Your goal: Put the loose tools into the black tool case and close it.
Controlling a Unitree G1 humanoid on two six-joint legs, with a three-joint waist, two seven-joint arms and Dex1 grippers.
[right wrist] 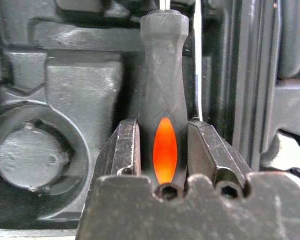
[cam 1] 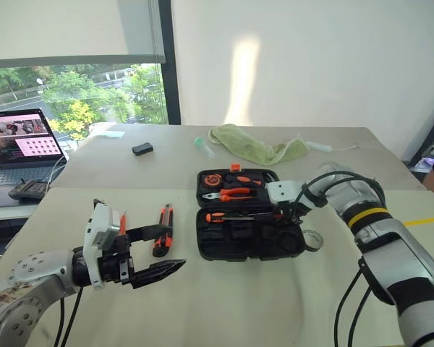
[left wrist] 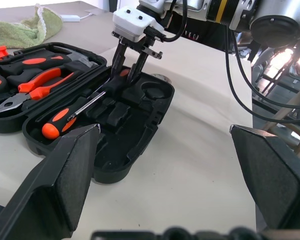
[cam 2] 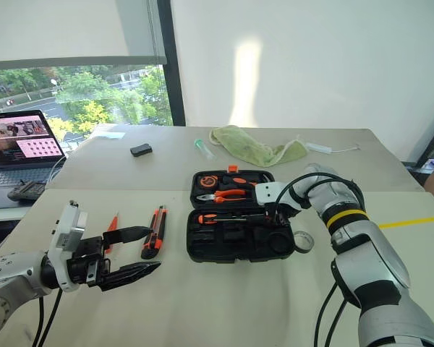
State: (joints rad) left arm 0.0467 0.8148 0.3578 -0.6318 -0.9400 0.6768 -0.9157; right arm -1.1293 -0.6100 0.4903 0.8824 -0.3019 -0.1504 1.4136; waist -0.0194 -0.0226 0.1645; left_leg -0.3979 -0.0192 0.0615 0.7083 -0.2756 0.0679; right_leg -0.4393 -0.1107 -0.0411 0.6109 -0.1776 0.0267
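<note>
both right gripper [left wrist: 129, 76] fingers [right wrist: 124, 150] clamp a screwdriver [right wrist: 160, 100]; left gripper [cam 1: 163, 251] gapes wide, empty.

Looks like an office or a robotics lab room, not a proper workshop. Plain white walls, a big window [cam 1: 79, 94] with a roller blind [cam 1: 72, 29] half down and trees and a road outside. Two pale tables [cam 1: 275, 303] pushed together, a laptop [cam 1: 18, 148] open on a side desk, yellow tape [cam 1: 427, 220] on the table edge, a green rag [cam 1: 257, 148] and a little black box [cam 1: 142, 149] lying about.
</note>
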